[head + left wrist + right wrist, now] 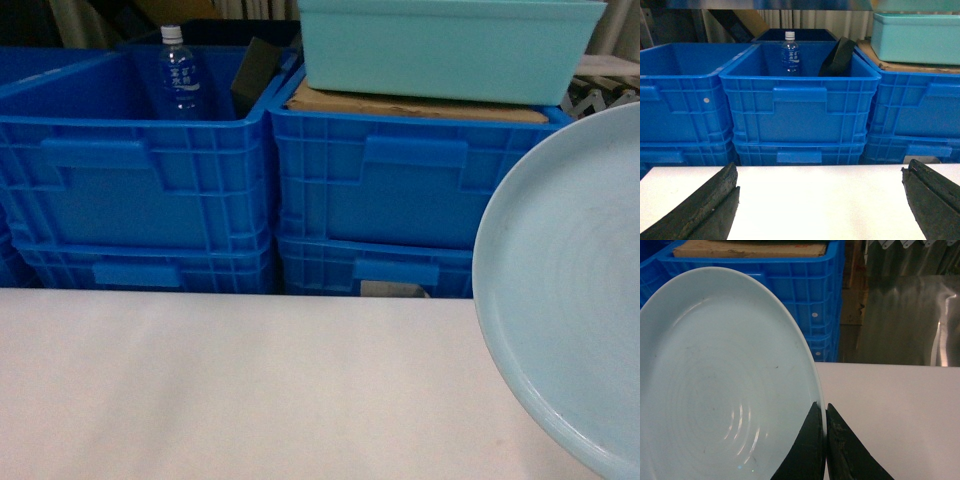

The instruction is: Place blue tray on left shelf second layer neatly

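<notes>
Right claw (825, 440): pinched shut on the rim of the blue tray (720, 385) — only a thin edge sits between its fingers.
Left claw (820, 205): spread wide, holding nothing, low over the white table (820, 200).
Tray position: lifted and tilted, at the right of the head view, above the table edge.
Slip risk: the glossy rim could pivot or slide out of so narrow a bite if the arm swings fast.
Collision risk: the blue crates (250, 190) and teal tub (445, 45) stand close — a wide sweep leftward could clip them.
Shelf: a shiny steel surface (910, 315) shows right of the tray; which tier, I cannot tell.
</notes>
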Tool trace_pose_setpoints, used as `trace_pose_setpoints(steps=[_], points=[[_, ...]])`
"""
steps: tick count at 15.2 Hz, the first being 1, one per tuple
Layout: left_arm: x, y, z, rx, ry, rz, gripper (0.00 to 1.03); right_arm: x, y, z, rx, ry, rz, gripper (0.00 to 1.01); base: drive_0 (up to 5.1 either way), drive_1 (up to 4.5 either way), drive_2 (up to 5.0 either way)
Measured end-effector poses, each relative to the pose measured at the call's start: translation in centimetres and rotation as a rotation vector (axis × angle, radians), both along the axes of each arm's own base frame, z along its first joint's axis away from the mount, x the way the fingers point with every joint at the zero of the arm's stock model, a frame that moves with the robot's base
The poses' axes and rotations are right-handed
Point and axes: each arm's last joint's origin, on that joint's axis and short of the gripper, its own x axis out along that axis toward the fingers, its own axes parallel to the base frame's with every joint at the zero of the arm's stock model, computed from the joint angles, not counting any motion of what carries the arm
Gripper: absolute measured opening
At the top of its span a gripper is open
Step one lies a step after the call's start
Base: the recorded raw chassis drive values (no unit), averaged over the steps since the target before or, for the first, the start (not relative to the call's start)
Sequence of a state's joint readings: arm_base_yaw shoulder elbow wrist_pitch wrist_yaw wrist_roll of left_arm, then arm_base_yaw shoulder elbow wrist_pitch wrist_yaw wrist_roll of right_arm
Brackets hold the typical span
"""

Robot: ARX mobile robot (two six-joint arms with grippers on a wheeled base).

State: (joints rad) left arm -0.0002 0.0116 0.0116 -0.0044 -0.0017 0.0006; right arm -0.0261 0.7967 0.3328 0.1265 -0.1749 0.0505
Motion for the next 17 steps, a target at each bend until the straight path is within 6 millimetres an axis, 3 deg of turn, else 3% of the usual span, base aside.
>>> trace_pose_setpoints(steps=[9,17], points=[[0.00,0.01,0.00,0.000,0.000,0.002,0.98,0.00,0.01,-0.02,0.000,-0.001,0.003,0.02,4.6,-2.61,-2.6],[0.00,0.00,0.01,0.000,-0.001,0.000,0.98,-0.01,-0.01,-0.03,-0.002,0.000,-0.003,0.02,-1.6,-1.65,-1.6]])
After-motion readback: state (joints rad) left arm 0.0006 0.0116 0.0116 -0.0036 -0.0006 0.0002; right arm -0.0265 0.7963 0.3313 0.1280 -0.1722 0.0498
